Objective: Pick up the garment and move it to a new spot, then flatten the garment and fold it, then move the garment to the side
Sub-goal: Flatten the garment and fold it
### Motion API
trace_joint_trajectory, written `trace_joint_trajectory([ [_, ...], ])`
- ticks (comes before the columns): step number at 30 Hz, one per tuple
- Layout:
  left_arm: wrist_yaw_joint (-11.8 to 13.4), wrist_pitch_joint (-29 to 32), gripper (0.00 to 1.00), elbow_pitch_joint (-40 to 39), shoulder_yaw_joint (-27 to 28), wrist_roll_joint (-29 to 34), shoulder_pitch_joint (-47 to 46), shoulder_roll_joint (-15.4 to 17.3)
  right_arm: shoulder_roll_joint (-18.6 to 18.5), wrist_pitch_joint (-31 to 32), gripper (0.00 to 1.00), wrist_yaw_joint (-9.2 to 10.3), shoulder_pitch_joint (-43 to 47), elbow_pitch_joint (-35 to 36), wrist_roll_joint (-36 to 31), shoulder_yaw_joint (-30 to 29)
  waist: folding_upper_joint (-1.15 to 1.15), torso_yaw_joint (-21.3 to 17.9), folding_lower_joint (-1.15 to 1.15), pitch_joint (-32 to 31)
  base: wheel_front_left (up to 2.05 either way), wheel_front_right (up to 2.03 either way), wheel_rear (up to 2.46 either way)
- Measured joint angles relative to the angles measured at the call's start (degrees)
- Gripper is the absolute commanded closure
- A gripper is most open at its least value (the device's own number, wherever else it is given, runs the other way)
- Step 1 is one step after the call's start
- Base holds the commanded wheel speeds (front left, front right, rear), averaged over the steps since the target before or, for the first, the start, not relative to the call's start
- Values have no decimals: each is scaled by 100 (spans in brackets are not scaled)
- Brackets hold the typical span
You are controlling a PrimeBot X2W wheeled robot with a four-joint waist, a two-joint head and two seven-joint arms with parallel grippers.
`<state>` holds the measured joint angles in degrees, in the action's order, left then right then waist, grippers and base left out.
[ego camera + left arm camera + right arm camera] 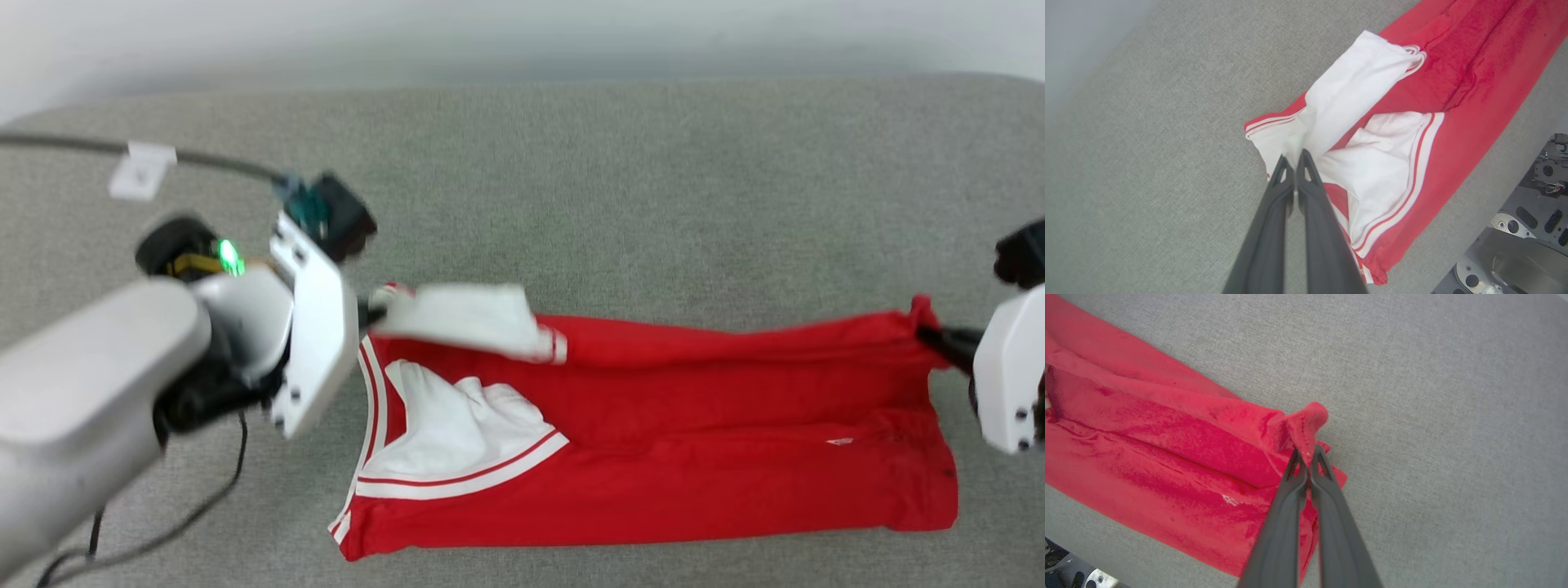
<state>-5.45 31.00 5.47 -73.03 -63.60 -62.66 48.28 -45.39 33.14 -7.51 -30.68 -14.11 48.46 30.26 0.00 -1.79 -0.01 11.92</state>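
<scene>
Left pincer (1293, 157): your two dark fingers are pressed together on the white sleeve (1347, 94) of the red T-shirt (694, 425), at its neckline end. From that pinch the shirt stretches away to the right across the grey padded surface (571, 163). Its far edge hangs raised between the two grips while the near half lies flat, probably so you can carry that edge over as a fold. Right pincer (1308, 453): fingers clamped tight on a puckered corner of the red hem. Both arms reach inward from opposite ends, fingers angled down toward the cloth.
</scene>
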Motion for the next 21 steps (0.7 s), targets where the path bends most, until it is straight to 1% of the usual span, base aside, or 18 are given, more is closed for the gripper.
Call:
trace_joint_trajectory([
  [4, 155, -18, 100, -367, -19, -13, 612, 199, -110, -155, 100, 0, 410, 140, 67, 51, 0, 12, 0, -186, 0, 0, 0],
  [8, 303, -45, 100, -617, -29, -69, 1172, 332, -221, -244, 100, 0, 815, 247, 75, 93, 0, 39, 0, -251, 0, 0, 0],
  [11, 380, -125, 100, -642, -32, -115, 1545, 338, -231, -299, 100, 0, 1003, 230, 91, 107, 0, 26, 0, -212, 0, 0, 0],
  [13, 400, -171, 100, -611, -35, -112, 1741, 301, -158, -318, 100, 0, 1049, 136, 91, 122, 0, 8, 0, -151, 0, 0, 0],
  [15, 403, -193, 100, -535, -38, -21, 1885, 250, 3, -346, 100, 0, 1095, -30, 67, 169, 0, -18, 0, -87, 0, 0, 0],
  [16, 403, -193, 100, -535, -38, -21, 1885, 250, 3, -346, 100, 0, 1095, -30, 67, 169, 0, -18, 0, -87, 0, 0, 0],
  [18, 403, -219, 100, -358, -36, 54, 2025, 114, 210, -443, 100, 0, 1105, -335, -51, 241, 0, -30, 1, -5, 0, 0, 0],
  [19, 413, -246, 88, -302, -40, 47, 2073, 79, 259, -482, 100, 0, 1104, -405, -68, 263, 0, -29, 1, 8, 0, 0, 0],
  [20, 414, -266, 59, -252, -40, 53, 2107, 55, 292, -519, 78, 0, 1102, -465, -86, 286, 0, -28, 1, 10, 0, 0, 0],
  [21, 425, -376, 0, -223, -32, 103, 2120, 45, 313, -591, 16, 0, 1100, -504, -115, 294, 0, -28, 1, 0, 0, 0, 0],
])
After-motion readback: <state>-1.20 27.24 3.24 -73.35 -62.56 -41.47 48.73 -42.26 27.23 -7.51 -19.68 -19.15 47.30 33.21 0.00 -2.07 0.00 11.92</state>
